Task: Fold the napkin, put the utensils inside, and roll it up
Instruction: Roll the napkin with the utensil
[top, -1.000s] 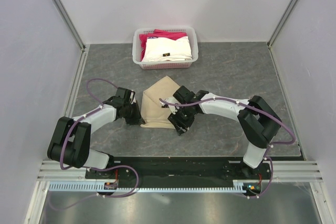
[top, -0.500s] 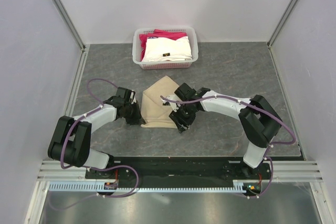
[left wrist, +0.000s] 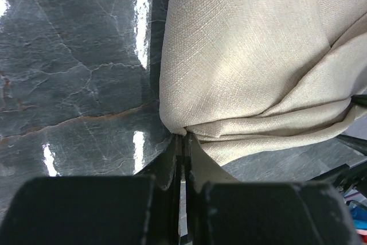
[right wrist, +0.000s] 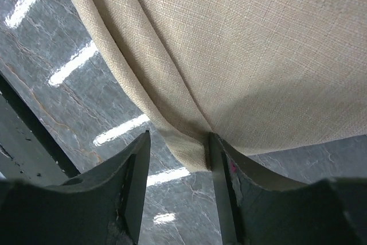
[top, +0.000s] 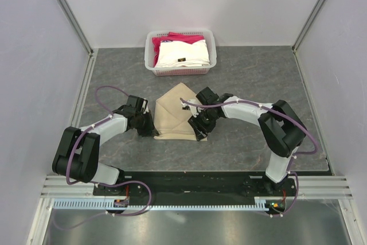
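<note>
The napkin (top: 174, 120) lies partly folded at the middle of the counter (top: 114, 73), its peak pointing to 12 o'clock, toward the white basket (top: 150, 55). The left tool (left wrist: 183, 142) is pressed together, pinching the napkin's corner at about 8 o'clock. The right tool (right wrist: 179, 148) is at the napkin's 4 o'clock edge. Its jaws are partly apart and sit around a fold, not yet clamped, where the creases converge.
</note>
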{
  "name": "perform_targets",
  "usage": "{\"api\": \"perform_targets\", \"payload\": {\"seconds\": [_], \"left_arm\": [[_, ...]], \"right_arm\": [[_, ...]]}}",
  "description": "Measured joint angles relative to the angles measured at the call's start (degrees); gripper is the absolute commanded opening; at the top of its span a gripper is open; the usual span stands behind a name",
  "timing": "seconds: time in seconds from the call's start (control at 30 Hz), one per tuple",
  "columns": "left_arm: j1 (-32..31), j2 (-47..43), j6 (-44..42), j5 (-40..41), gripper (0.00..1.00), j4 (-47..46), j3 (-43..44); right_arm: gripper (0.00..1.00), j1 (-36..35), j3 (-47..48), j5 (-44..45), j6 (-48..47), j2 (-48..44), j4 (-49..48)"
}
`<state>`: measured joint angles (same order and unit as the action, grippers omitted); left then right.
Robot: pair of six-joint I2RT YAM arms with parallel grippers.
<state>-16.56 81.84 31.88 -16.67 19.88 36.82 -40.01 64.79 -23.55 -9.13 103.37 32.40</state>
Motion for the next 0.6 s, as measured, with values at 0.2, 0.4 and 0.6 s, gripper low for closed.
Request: {"api": "perform_targets", "payload": {"seconds": [0.2,0.4,0.6], "left_arm": [[0.0,0.0,0.0,0.0,0.02,0.0,0.0],[0.0,0.0,0.0,0.0,0.02,0.0,0.0],[0.0,0.0,0.0,-0.1,0.02,0.0,0.0]], "right_arm": [[0.53,0.2,-1.1,-0.9,0.4,-0.3,-1.2],[0.57,0.0,-1.2,0.9,1.0,-1.5,-1.3],[0.62,-3.6,0.8,9.2,0.0,-8.5,-2.1]]}}
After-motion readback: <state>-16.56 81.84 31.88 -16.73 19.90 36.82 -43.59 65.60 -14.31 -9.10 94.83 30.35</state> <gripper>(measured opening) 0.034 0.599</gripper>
